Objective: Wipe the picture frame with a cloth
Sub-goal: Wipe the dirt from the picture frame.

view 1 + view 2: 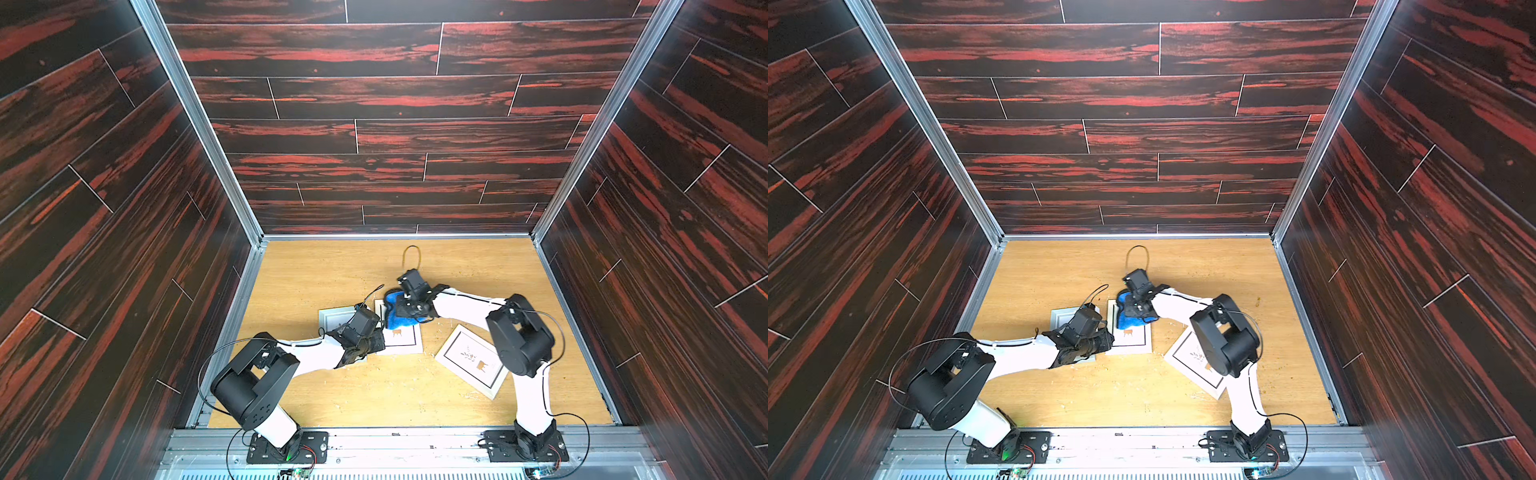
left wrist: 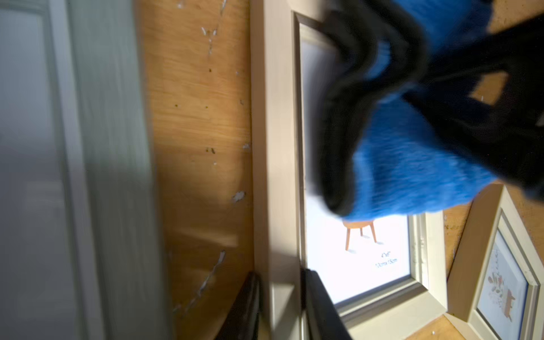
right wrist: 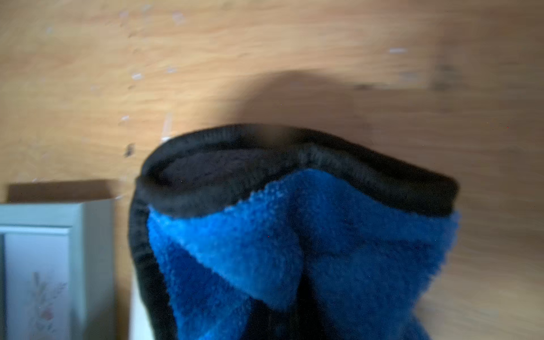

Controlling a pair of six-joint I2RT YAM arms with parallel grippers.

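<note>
Beneath the picture frame (image 1: 405,338) with the chair print, a light wooden table (image 1: 332,395) is seen, scuffed with pale flecks. That frame, white with a dark inner line, is laid flat near the table's middle in both top views (image 1: 1133,343), and everything else is placed from it.

To its left, with only a narrow strip of table between, a grey-green frame (image 1: 332,318) is laid flat; much of it is covered by the left arm. To its right, and apart from it, an angled frame (image 1: 465,359) with a plant print is laid askew, one corner hidden under the right arm.

The cloth (image 1: 392,311), bright blue and fluffy with black edge trim, is bunched over the far half of the picture frame's glass (image 2: 412,170). The upper part of the print is covered by it, and only the chair's legs are shown below.

The right gripper (image 1: 407,307) is set over the picture frame's far right part, its jaws closed together on the gathered cloth (image 3: 294,250).

The left gripper (image 2: 282,309) is placed at the picture frame's near left edge. One of its fingers (image 2: 321,309) is seen on each side of the side rail, which is clamped between them.

Beyond the picture frame's far edge, a thin black cable loop (image 1: 411,257) is seen above the right wrist.
</note>
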